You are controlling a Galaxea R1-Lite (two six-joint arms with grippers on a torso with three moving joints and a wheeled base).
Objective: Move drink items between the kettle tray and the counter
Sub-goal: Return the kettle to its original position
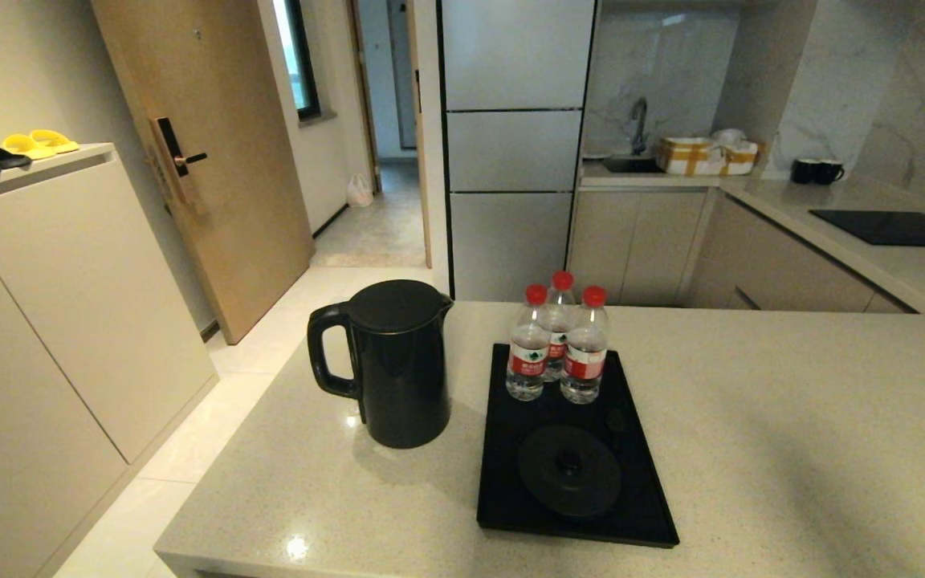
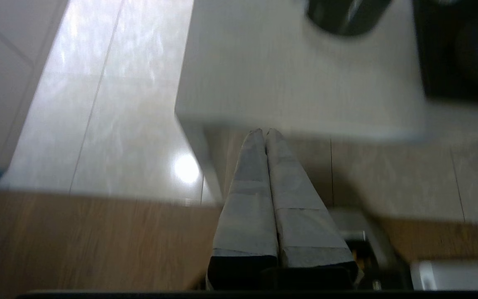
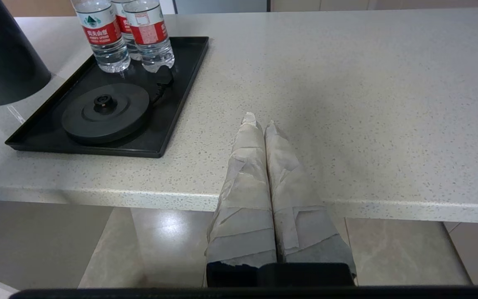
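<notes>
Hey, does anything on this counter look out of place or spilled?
The kettle stands on the counter left of the tray, while its round base sits bare. Three water bottles stand upright. No spill shows.

- Head cam: I'm looking fwd and down over the counter (image 1: 751,417), kitchen behind.
- L wrist cam: sits low off the counter's corner, aimed past it at floor.
- R wrist cam: low, close to the front edge.
- All 3 share the kettle tray (image 1: 503,449) and kettle (image 1: 398,361).
</notes>
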